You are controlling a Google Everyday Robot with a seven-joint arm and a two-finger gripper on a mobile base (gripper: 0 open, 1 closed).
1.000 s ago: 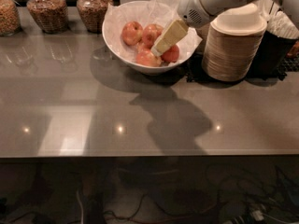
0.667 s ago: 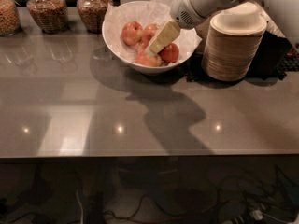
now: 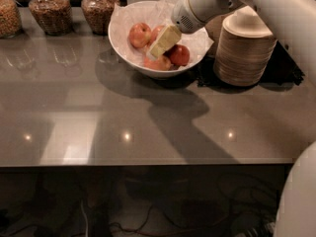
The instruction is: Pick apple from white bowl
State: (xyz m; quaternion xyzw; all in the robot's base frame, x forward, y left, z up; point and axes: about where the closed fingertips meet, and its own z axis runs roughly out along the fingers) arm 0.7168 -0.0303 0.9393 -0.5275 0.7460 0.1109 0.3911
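Because the pincer [image 3: 164, 41] sits down inside the white bowl [image 3: 120, 47], tilted with its tip low among the 4 fruit, you are by my reading at the close-in step of the pick, with nothing lifted yet. The apple [image 3: 139, 35], the big red-orange one, lies just beside the pincer on the side toward the jars [image 3: 98, 6], resting on the crinkled paper [image 3: 123, 19]. A darker red apple [image 3: 179, 55] sits just beside the pincer on the opposite side, toward the stack of paper bowls [image 3: 244, 48]. A paler apple [image 3: 159, 63] lies under its tip, and a 4th apple [image 3: 156, 31] peeks out behind it. The pincer is spread, but I cannot tell whether it touches any fruit. Your next move, I judge, calls for shifting toward the jars to centre on the apple, then closing squarely so the round skin does not slip sideways into its neighbours.
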